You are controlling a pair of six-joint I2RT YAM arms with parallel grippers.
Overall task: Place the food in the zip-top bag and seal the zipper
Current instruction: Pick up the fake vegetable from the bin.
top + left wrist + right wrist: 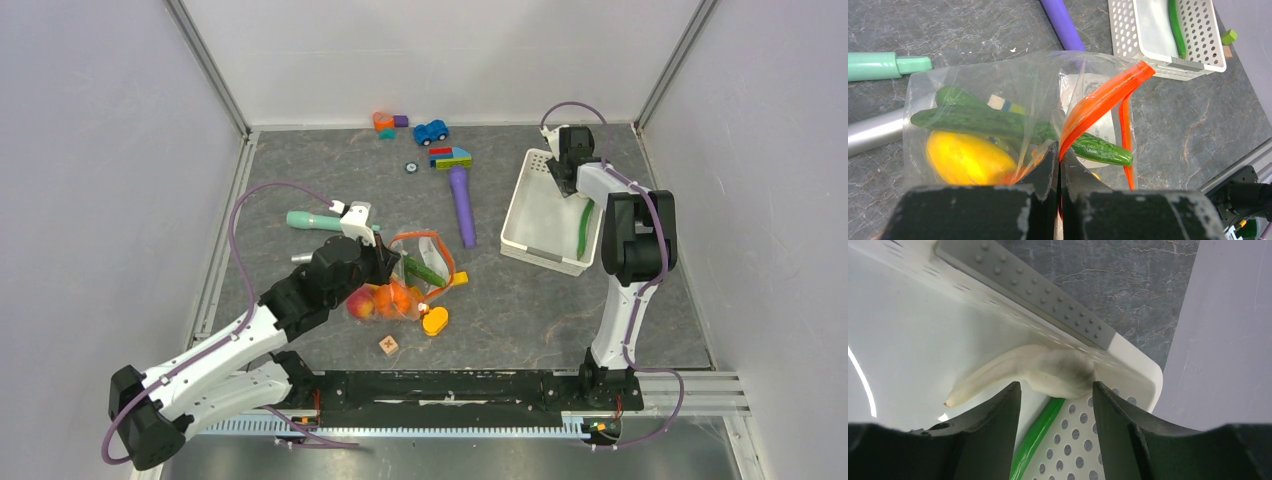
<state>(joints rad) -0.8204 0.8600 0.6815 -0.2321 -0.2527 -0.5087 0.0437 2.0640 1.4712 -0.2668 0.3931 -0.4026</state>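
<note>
Right jaws spread over the white basket [1134,366]; the white garlic piece [1048,372] lies just ahead between them, long axis spanning jaw to jaw; left jaws pinch the zipper [1098,102] of the zip-top bag [998,75].

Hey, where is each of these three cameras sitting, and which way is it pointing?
Top external: above and behind the bases, looking down on the table; left arm and right arm show.
Left wrist: looks along the shut left fingers at the zip-top bag, pinching its zipper.
Right wrist: looks down between the open right fingers into the white basket.
Shared: all three views show the basket's green bean.
</note>
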